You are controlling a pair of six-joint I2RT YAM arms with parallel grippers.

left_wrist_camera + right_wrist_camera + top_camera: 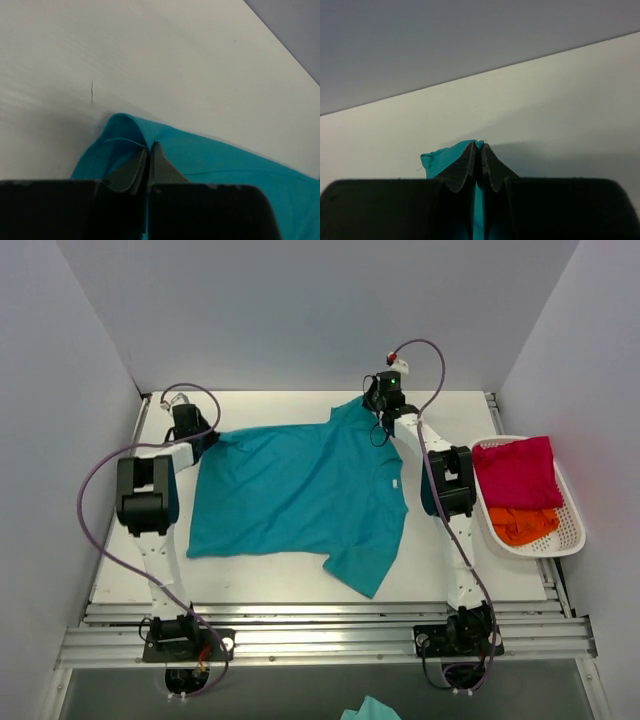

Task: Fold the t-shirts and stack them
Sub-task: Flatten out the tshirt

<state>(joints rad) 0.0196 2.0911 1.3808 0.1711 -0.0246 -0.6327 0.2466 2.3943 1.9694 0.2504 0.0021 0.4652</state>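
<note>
Across mid-frame on the desk (280,578), the teal t-shirt (300,495) is lying spread; left pincer (149,150) and right pincer (480,149) are clamping its upper corners, jaws closed. Light, limp cloth is likely sagging, favouring hem grips.

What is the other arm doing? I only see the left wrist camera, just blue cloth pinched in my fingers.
Observer: The right gripper is shut on the teal t-shirt too, at its far sleeve.
Operator: Is the shirt flat?
Observer: Mostly; it lies spread on the table, one sleeve pointing toward the near edge.
Operator: Where are the other shirts?
Observer: A crimson t-shirt and an orange t-shirt lie in the white basket at the table's right.
</note>
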